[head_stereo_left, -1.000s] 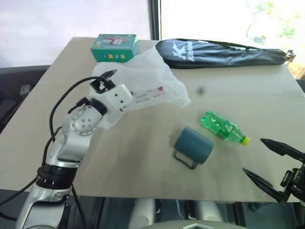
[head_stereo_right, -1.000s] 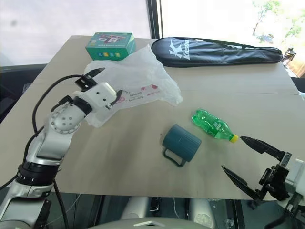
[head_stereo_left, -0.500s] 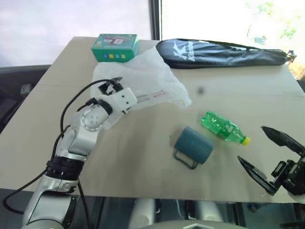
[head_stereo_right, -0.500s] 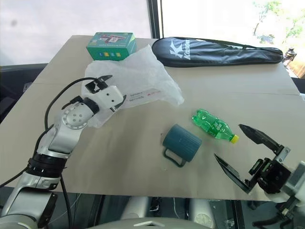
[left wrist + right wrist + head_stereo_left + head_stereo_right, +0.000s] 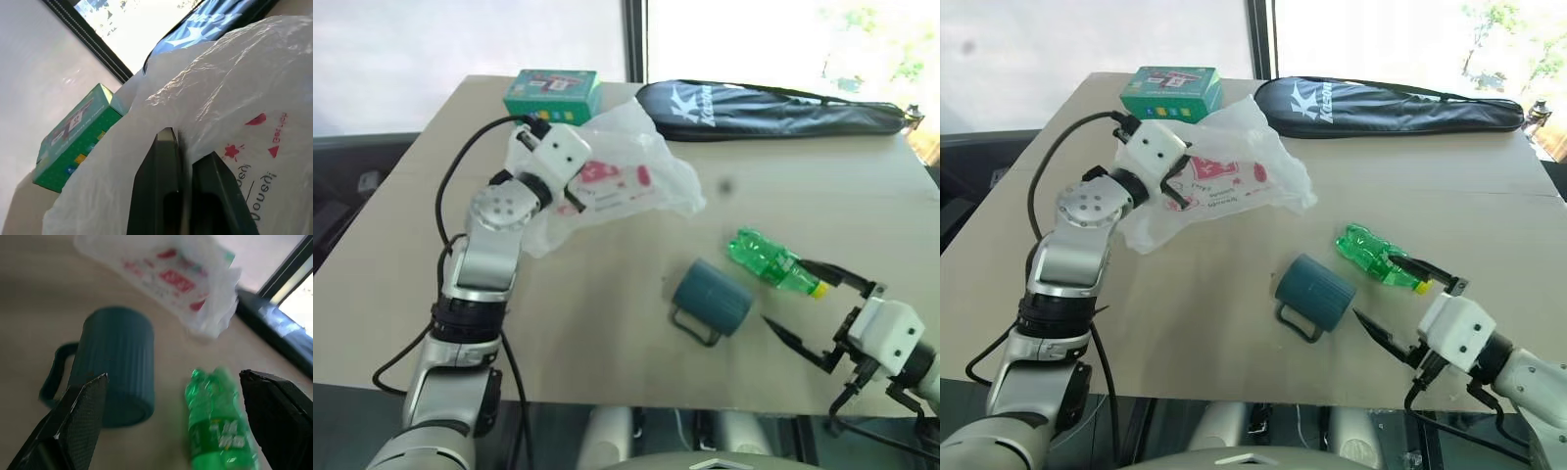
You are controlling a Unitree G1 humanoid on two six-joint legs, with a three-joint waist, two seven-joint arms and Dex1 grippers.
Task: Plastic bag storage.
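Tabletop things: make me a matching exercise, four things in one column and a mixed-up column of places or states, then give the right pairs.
Things:
1. plastic bag
2. mug
3. bottle
4. green box

Places or states:
A. lying on its side, handle toward the table's near edge
B. at the far edge of the table, beyond the bag
C. pinched in the shut jaws of the left gripper
D. lying flat, its yellow cap between the spread jaws of the right gripper

Pairs: 1-C, 2-A, 3-D, 4-B

teal mug (image 5: 115, 362) on its side, green bottle (image 5: 217, 431) beside — plastic bag (image 5: 166, 281) beyond
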